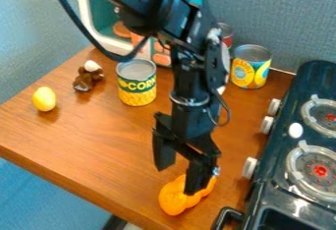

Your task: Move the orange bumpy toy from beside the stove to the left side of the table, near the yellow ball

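Observation:
Near the front edge of the wooden table, the black gripper (pixel 177 181) hangs down with its two fingers spread apart. An orange, lumpy toy (pixel 174 198) lies on the tabletop just below it. The right finger overlaps the upper part of this toy in view; whether they touch I cannot tell. The left finger is up and to the left of the toy, with nothing between the two fingers that I can make out.
A corn can (pixel 136 86), a brown toy (pixel 85 79) and a yellow lemon-like toy (pixel 44 99) are behind, to the left. A yellow can (pixel 250 69) stands at the back right. The black stove (pixel 279 162) borders the table's right side.

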You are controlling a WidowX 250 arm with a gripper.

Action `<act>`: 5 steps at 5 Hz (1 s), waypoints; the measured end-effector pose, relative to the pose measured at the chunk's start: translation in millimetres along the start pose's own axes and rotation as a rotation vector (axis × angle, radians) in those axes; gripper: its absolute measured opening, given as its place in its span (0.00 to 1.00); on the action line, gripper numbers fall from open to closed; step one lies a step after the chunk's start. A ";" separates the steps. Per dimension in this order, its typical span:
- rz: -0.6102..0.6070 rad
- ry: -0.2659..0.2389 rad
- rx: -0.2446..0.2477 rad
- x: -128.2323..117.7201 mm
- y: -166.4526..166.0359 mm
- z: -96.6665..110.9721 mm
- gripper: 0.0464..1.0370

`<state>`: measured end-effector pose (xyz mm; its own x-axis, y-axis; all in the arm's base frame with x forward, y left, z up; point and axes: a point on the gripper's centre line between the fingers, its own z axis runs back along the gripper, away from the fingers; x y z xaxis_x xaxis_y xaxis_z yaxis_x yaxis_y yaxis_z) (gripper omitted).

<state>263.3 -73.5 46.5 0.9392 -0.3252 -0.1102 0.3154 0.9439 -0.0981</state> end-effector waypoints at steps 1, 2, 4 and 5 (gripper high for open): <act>-0.009 0.038 -0.002 -0.9 -2.4 -11.4 0.97; 0.008 0.058 -0.012 -0.7 -3.0 -19.2 0.97; 0.050 0.095 0.015 -0.7 2.1 -24.6 0.75; 0.090 0.073 0.019 -2.5 2.5 -25.1 0.74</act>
<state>258.4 -71.8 21.7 0.9516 -0.2418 -0.1899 0.2334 0.9702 -0.0655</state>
